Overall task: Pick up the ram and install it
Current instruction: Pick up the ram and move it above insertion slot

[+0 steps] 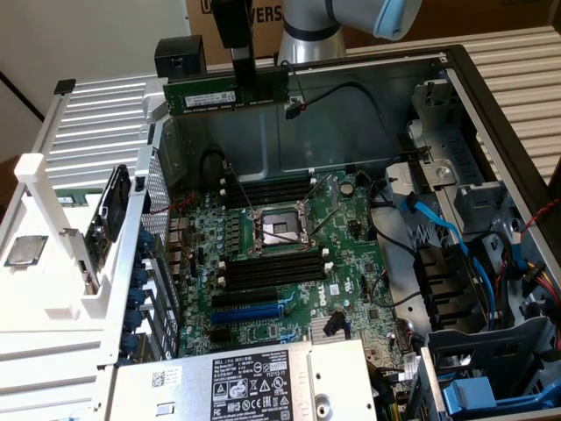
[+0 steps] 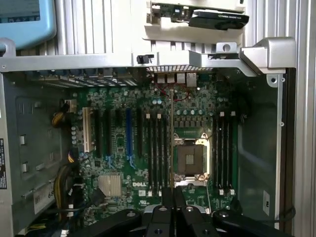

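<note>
Above open case (image 1: pixel 351 96), gripper (image 1: pixel 247 91) clamped on ram (image 1: pixel 202 95); motherboard (image 1: pixel 351 263) sits inside case.

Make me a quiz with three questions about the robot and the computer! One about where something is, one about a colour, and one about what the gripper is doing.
1. Where is the ram?
A. plugged into a slot
B. up above the open case
C. lying on the floor

2. What colour is the ram's board?
A. red
B. green
C. yellow

3. What is the gripper doing?
A. open, holding nothing
B. shut on a cable
C. shut on the ram

Answers:
1 B, it hangs above the case, in no slot.
2 B, the board is green with black chips.
3 C, the gripper clamps the ram from above.
</note>
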`<action>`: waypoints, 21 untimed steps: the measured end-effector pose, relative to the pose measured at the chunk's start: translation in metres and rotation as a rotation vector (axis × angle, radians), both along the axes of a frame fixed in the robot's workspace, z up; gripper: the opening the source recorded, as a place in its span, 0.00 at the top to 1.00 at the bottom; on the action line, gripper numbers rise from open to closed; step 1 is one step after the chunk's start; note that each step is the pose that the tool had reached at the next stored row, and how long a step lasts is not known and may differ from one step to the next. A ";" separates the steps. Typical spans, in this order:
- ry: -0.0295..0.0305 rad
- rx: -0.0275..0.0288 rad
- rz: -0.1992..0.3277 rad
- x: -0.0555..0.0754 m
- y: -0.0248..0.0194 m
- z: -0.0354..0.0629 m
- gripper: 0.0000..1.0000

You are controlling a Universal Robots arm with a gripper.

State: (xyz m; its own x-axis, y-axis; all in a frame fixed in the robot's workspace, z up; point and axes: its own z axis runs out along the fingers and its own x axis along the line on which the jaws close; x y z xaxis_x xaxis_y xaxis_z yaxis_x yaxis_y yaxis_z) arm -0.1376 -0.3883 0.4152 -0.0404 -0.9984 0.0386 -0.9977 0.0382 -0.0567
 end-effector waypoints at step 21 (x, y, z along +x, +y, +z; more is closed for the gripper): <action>-0.0005 0.0257 0.043 0.041 -0.0002 -0.0019 0.88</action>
